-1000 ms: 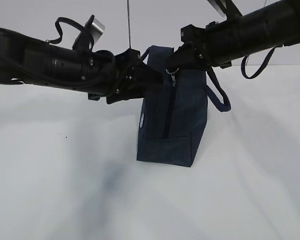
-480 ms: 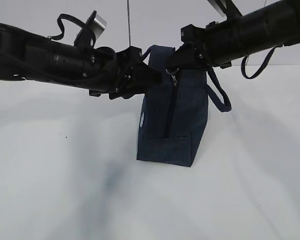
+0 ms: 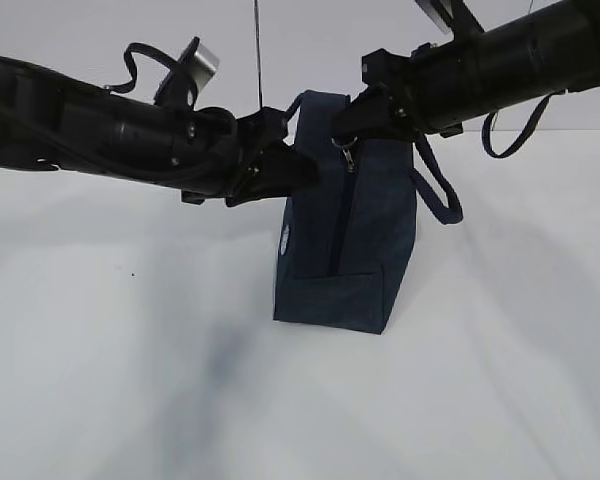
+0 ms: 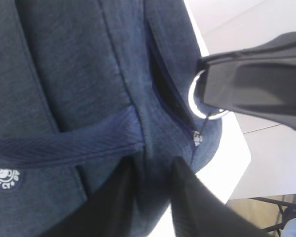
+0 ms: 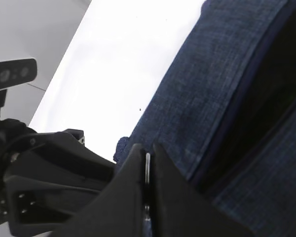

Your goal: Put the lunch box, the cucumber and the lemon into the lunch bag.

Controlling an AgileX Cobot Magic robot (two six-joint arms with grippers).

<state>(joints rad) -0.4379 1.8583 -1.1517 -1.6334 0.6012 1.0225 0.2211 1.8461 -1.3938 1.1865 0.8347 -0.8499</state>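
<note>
**Arm hardware, appearance**

Both arms matte black, cylindrical links. Left arm [image 3: 110, 130]: black cable loop and a silver camera bracket [image 3: 198, 62] above the wrist. Right arm [image 3: 500, 60]: dark strap loop below. Gripper fingers [image 4: 187, 207] black, flat, tapered.

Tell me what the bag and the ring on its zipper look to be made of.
Bag: woven fabric, dark navy and matte; a denim-like weave and stitched seams show close up. Zipper ring: probably metal, silvery and polished, with a bright glint along its rim; plated plastic can't be excluded.
</note>
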